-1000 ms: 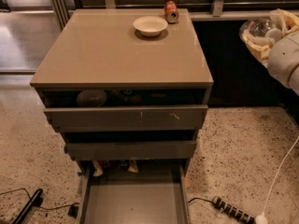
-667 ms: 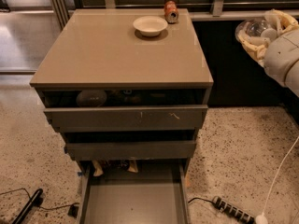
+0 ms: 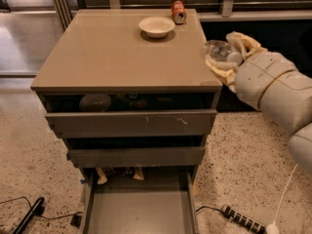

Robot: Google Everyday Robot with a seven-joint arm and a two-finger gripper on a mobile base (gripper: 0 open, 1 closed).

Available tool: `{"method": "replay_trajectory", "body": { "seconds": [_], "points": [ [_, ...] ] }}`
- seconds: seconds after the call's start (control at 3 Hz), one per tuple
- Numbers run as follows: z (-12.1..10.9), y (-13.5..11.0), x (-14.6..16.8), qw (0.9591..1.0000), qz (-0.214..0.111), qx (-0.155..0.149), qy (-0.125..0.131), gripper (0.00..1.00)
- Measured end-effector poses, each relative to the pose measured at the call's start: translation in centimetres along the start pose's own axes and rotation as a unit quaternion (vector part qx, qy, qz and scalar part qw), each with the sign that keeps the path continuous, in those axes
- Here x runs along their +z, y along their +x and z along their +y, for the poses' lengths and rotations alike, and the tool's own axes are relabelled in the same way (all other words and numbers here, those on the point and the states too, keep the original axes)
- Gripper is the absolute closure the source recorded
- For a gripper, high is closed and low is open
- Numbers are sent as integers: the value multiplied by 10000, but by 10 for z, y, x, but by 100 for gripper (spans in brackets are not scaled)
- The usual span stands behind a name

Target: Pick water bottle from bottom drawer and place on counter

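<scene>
My gripper hangs at the right edge of the counter, shut on the water bottle, a clear plastic bottle held between the cream fingers well above counter height. The arm's white casing reaches in from the right. The bottom drawer stands pulled out at the bottom of the view, its flat grey floor bare but for something at the back.
A white bowl and an orange-red soda can stand at the back of the counter. The top drawer is ajar with dark items inside. Cables and a power strip lie on the speckled floor.
The gripper with the bottle has moved left, from off to the right of the cabinet to the counter's right edge.
</scene>
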State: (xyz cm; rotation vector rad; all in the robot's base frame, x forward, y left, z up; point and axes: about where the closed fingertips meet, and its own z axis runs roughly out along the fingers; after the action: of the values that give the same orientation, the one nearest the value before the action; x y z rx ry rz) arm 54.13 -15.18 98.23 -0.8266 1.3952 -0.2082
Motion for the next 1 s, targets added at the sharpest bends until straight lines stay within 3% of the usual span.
{"method": "replay_trajectory", "body": {
  "seconds": [0.33,1.0],
  "points": [
    [51,-22,-11,9975,-383,-16,-596,100],
    [56,-23,-3,9964,-410,-6,-745,100]
  ]
}}
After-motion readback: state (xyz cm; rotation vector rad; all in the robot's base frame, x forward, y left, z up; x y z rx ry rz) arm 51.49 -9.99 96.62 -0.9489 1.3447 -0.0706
